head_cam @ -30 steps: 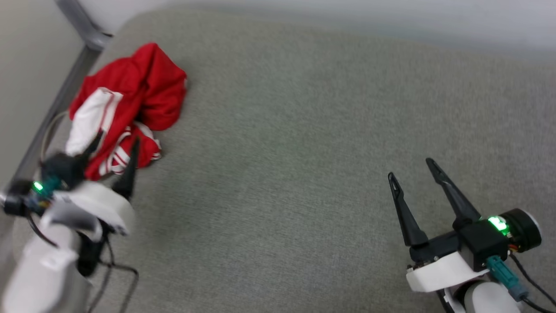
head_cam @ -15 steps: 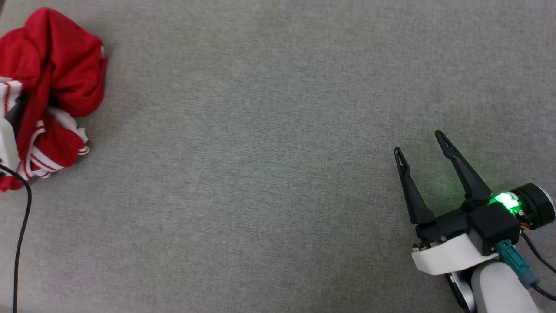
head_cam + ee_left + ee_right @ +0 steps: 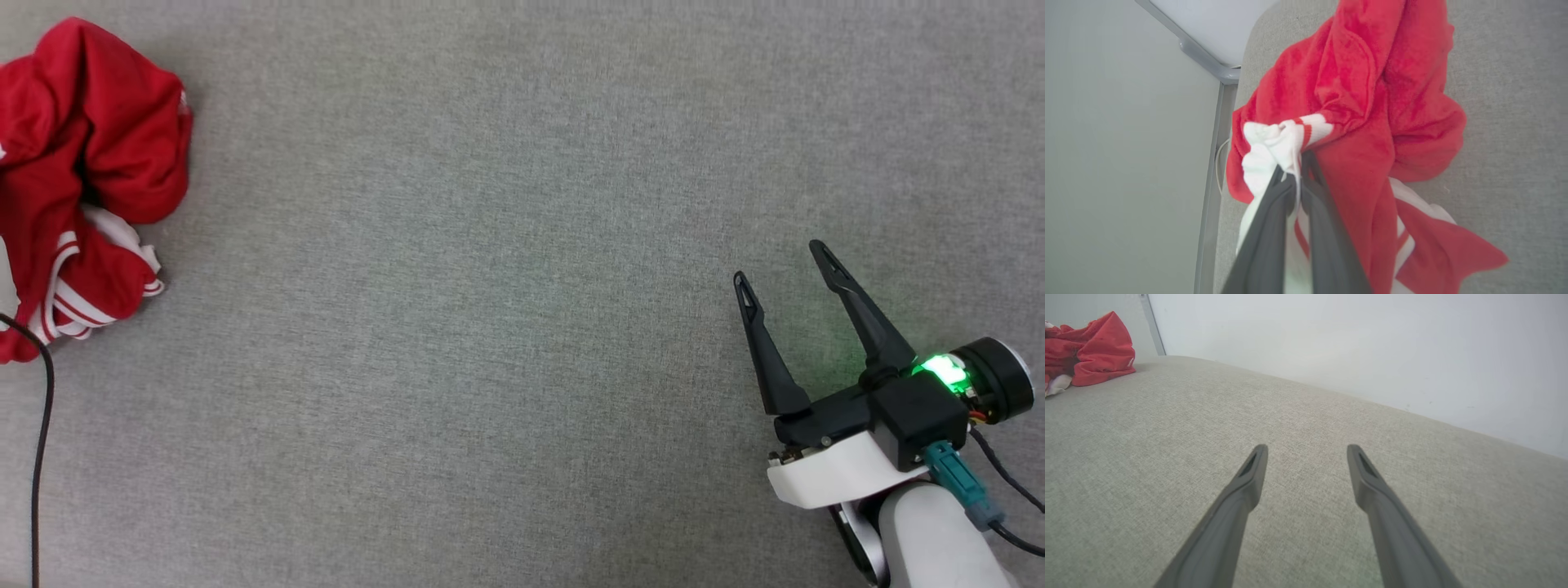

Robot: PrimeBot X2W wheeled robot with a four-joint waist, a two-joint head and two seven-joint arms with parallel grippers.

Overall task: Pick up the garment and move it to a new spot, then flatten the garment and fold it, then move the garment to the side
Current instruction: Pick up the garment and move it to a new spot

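Observation:
The garment (image 3: 77,163), a crumpled red shirt with white sleeves and red-white striped trim, lies bunched at the far left of the grey surface. In the left wrist view my left gripper (image 3: 1294,169) is shut on a white sleeve fold of the garment (image 3: 1372,102), the cloth bulging above the fingertips. Low at the right of the head view my right gripper (image 3: 780,260) stands open above bare surface, far from the cloth. The right wrist view shows the same right gripper (image 3: 1306,451) with nothing between its fingers and the garment (image 3: 1090,351) at the far left.
The grey padded surface (image 3: 490,286) stretches wide between the garment and my right gripper. A black cable (image 3: 41,441) runs down the left edge. A grey metal frame bar (image 3: 1216,114) and pale wall border the surface just past the garment.
The head camera has swung right and down, so the garment now sits at the left edge. My left gripper has shut on the garment's white sleeve. The right gripper stays open.

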